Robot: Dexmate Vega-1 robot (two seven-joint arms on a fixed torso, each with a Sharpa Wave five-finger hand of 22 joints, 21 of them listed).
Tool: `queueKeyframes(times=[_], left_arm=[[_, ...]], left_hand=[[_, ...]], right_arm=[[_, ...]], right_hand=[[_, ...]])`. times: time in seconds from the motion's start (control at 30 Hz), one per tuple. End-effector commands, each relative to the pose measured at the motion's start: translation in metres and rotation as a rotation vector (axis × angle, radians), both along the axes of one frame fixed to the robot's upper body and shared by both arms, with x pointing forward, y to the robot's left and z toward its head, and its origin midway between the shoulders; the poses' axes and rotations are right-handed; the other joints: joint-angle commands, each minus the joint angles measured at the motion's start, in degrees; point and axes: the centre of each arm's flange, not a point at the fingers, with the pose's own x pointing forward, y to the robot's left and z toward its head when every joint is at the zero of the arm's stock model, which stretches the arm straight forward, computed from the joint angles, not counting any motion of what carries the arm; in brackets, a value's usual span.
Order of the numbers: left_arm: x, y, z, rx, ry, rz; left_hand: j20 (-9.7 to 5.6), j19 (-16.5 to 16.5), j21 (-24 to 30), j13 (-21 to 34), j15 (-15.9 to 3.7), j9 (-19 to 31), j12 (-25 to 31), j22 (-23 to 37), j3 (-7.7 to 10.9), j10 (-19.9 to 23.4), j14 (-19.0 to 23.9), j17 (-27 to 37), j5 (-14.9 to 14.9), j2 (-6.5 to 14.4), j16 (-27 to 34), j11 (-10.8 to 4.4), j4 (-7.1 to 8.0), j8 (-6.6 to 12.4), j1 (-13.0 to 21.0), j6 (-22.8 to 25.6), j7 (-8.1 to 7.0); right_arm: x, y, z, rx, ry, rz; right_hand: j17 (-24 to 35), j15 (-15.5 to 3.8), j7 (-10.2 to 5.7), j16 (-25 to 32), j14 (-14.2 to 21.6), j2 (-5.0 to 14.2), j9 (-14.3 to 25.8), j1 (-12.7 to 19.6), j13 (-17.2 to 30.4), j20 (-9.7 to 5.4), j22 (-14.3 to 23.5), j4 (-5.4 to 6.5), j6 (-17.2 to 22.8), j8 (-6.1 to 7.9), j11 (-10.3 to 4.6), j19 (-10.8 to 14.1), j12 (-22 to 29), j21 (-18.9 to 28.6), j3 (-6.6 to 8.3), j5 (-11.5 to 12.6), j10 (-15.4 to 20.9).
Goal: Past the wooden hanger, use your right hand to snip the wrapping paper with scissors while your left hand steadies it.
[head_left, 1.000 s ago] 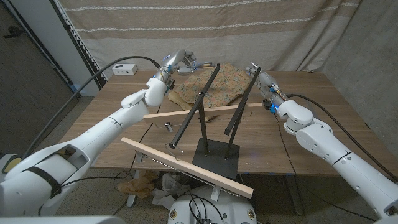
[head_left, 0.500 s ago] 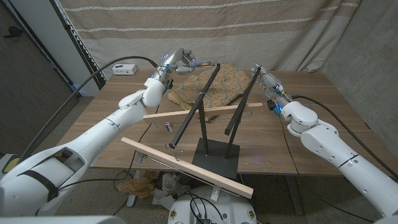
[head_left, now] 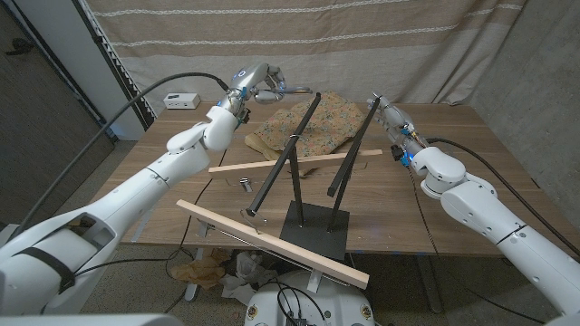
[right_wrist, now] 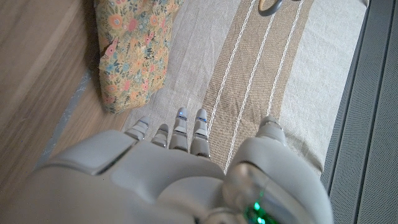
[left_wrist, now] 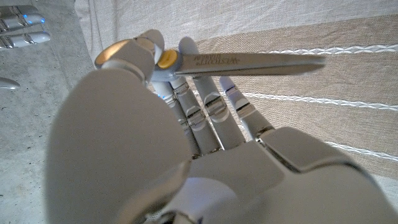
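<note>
Fingers [left_wrist: 205, 106] of left hand [head_left: 261, 86] pinching steel scissors [left_wrist: 242, 62], right hand [head_left: 381, 110] fingers unclear, floral wrapping paper [head_left: 313, 127]

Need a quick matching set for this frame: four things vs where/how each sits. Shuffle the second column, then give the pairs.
Things:
1. scissors
2. wrapping paper
3. right hand
4. white box

States:
A. lying on the table at its far side, floral print
B. at the table's far left corner
C. held in the left hand, blades closed
D. raised by the paper's right edge, holding nothing

Pairs: 1-C, 2-A, 3-D, 4-B
</note>
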Motion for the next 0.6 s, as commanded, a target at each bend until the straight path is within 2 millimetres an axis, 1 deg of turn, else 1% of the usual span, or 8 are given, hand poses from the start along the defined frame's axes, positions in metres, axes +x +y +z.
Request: queueKeyframes(times=[0.03,0.2,0.27,0.3,0.33,0.5,0.53,0.6], left_arm=[[-0.009,-0.001,0.016,0.041,-0.019,0.026],[-0.009,-0.003,0.021,0.024,-0.010,0.058],[-0.009,-0.003,0.024,0.011,-0.001,0.053],[-0.010,-0.003,0.026,0.011,0.005,0.055],[-0.010,-0.003,0.029,0.013,0.004,0.057],[-0.014,-0.003,0.040,0.035,-0.005,0.072],[-0.014,-0.004,0.041,0.040,-0.009,0.074],[-0.015,-0.004,0.044,0.052,-0.013,0.074]], left_hand=[[-1.41,-4.81,6.13,-2.74,-1.63,3.50,5.36,2.32,-5.93,-3.45,-1.63,-2.30,4.79,4.17,4.40,0.01,2.42,-1.69,5.06,2.81,0.27],[-1.44,-4.79,6.08,-2.80,-1.64,3.51,5.37,2.18,-5.91,-3.25,-1.58,-2.35,4.76,4.02,4.33,-0.11,2.31,-1.65,5.17,2.86,0.23],[-1.44,-4.79,6.08,-2.79,-1.64,3.51,5.37,2.18,-5.91,-3.25,-1.57,-2.35,4.76,4.02,4.33,-0.11,2.31,-1.65,5.17,2.86,0.23],[-1.40,-4.68,6.05,-2.90,-1.18,3.82,5.39,1.87,-6.51,-2.82,-1.14,-1.65,4.52,4.19,5.03,1.00,3.11,-1.73,3.99,1.89,0.56],[-2.29,-3.96,5.34,-3.68,-1.59,4.34,4.23,-0.08,-5.41,-2.03,-0.38,-2.07,4.28,3.41,3.84,-0.44,2.49,-0.92,4.73,2.52,0.12],[-2.30,-3.95,5.33,-3.68,-1.60,4.35,4.23,-0.11,-5.38,-1.99,-0.37,-2.08,4.27,3.39,3.82,-0.47,2.47,-0.90,4.76,2.53,0.13],[-2.78,-4.15,6.66,-2.73,-1.60,5.20,6.46,1.09,-8.63,-3.30,-0.66,-1.31,4.55,3.38,5.13,0.26,2.77,-1.13,4.08,2.32,0.07],[-3.19,-3.85,6.31,-3.16,-1.59,5.24,6.05,0.14,-8.38,-2.97,-0.12,-1.61,4.39,2.98,4.51,-0.03,2.74,-0.97,3.98,2.67,0.05]], right_arm=[[0.001,-0.002,0.001,-0.013,0.006,-0.002],[0.001,-0.004,0.001,-0.020,0.004,-0.009],[0.001,-0.005,0.002,-0.016,0.004,-0.008],[0.001,-0.006,0.002,-0.016,0.004,-0.007],[0.001,-0.006,0.002,-0.016,0.006,-0.013],[0.002,-0.008,0.001,-0.016,0.005,-0.009],[0.002,-0.008,0.001,-0.014,0.005,-0.006],[0.001,-0.008,0.000,-0.016,0.002,-0.010]], right_hand=[[0.27,0.20,0.04,-0.06,-0.54,0.00,0.29,0.80,0.17,0.21,0.16,-0.10,-0.33,-0.20,0.07,0.10,-0.05,0.33,0.35,-0.40,-0.08],[0.27,0.19,-0.19,-0.08,-0.70,-0.20,0.28,1.05,0.17,0.24,0.17,-0.23,-1.52,-0.77,0.12,0.02,-0.32,0.30,0.38,-0.59,-0.71],[0.27,0.27,-0.21,-0.11,-0.78,-0.22,0.28,1.10,0.17,0.15,0.17,-0.25,-1.52,-0.79,0.12,0.05,-0.36,0.31,0.40,-0.62,-0.80],[0.27,0.25,-0.24,-0.10,-0.76,-0.24,0.28,1.12,0.17,0.13,0.17,-0.26,-1.53,-0.80,0.10,0.06,-0.37,0.31,0.40,-0.63,-0.82],[0.28,0.23,-0.24,-0.09,-0.74,-0.25,0.28,1.14,0.17,0.11,0.17,-0.27,-1.53,-0.80,0.09,0.05,-0.37,0.31,0.40,-0.64,-0.82],[0.28,0.23,-0.25,-0.07,-0.75,-0.29,0.28,1.23,0.17,0.04,0.17,-0.31,-1.42,-0.79,0.03,0.05,-0.39,0.31,0.43,-0.71,-0.87],[0.28,0.25,-0.25,-0.08,-0.76,-0.30,0.28,1.24,0.17,0.02,0.17,-0.32,-1.39,-0.79,0.03,0.06,-0.39,0.31,0.43,-0.73,-0.87],[0.28,0.24,-0.23,-0.07,-0.77,-0.33,0.27,1.27,0.18,-0.04,0.17,-0.33,-1.38,-0.80,0.11,0.06,-0.38,0.31,0.43,-0.76,-0.82]])
